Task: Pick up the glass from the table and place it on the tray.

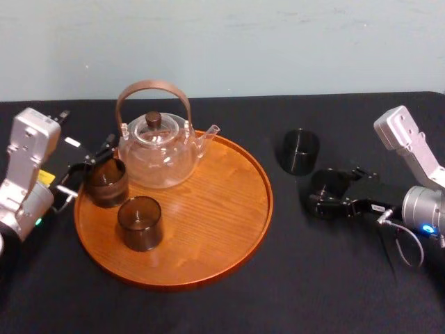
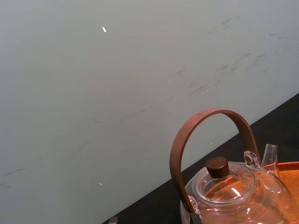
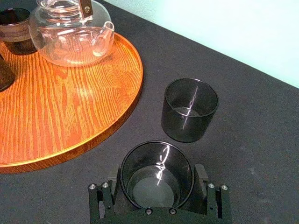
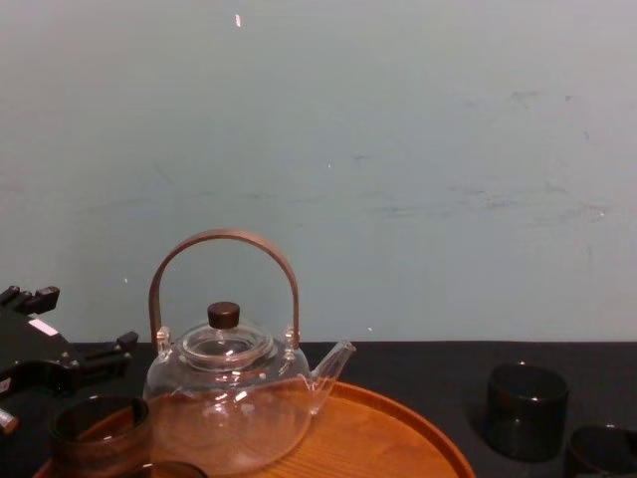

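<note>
Gripping step: my right claw (image 1: 328, 195) is open round the glass (image 3: 156, 184), which looks not yet lifted off the table (image 1: 334, 285), at 3 o'clock of the tray (image 1: 259, 209). Next move, I'd say: close on it, lift straight up above the rim, carry toward 9 o'clock, set down on bare wood. A spare glass (image 1: 300, 151) stands just beside at 11 o'clock, so avoid swinging that way. My left claw (image 1: 97, 174) is at the tray's 9 o'clock edge by another glass (image 1: 106, 184); its grip is open.

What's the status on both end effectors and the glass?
Right end effector open round glass, table right of tray. Left end effector by tray-edge glass. Spare glass close behind it.
</note>
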`<act>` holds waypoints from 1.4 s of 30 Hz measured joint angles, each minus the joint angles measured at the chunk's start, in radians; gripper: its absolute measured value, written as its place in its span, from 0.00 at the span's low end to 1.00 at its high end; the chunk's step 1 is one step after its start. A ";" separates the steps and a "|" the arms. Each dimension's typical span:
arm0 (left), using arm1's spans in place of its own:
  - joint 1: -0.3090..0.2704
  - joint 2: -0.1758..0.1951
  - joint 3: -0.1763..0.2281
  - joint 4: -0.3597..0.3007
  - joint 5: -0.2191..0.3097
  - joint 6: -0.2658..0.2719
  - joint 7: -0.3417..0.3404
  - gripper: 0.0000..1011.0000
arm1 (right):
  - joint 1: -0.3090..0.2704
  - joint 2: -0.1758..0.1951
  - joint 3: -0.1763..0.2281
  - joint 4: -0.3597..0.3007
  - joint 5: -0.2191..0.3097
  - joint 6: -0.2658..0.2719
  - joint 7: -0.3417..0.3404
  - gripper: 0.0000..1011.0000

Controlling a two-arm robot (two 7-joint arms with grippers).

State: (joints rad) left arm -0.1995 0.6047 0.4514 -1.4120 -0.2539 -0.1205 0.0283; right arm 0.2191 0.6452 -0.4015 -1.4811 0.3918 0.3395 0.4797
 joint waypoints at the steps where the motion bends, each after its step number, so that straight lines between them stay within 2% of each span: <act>1: 0.000 0.000 0.000 0.000 0.000 0.000 0.000 0.99 | 0.000 0.000 0.000 0.000 0.000 0.000 0.000 0.99; 8: 0.000 0.000 0.000 0.000 0.000 0.000 0.000 0.99 | -0.001 0.001 0.002 -0.001 0.002 0.000 -0.001 0.99; 13: 0.000 0.000 0.000 0.000 0.000 0.000 0.000 0.99 | -0.002 0.001 0.004 -0.002 0.004 0.000 -0.001 0.90; 29: 0.000 0.000 0.000 0.000 0.000 0.000 0.000 0.99 | -0.004 0.003 0.007 -0.004 0.007 -0.001 -0.001 0.89; 42: 0.000 0.000 0.000 0.000 0.000 0.000 0.000 0.99 | -0.018 0.042 0.024 -0.081 0.041 -0.049 0.056 0.89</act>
State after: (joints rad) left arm -0.1996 0.6047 0.4514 -1.4120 -0.2539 -0.1205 0.0283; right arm 0.2007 0.6871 -0.3772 -1.5616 0.4329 0.2903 0.5352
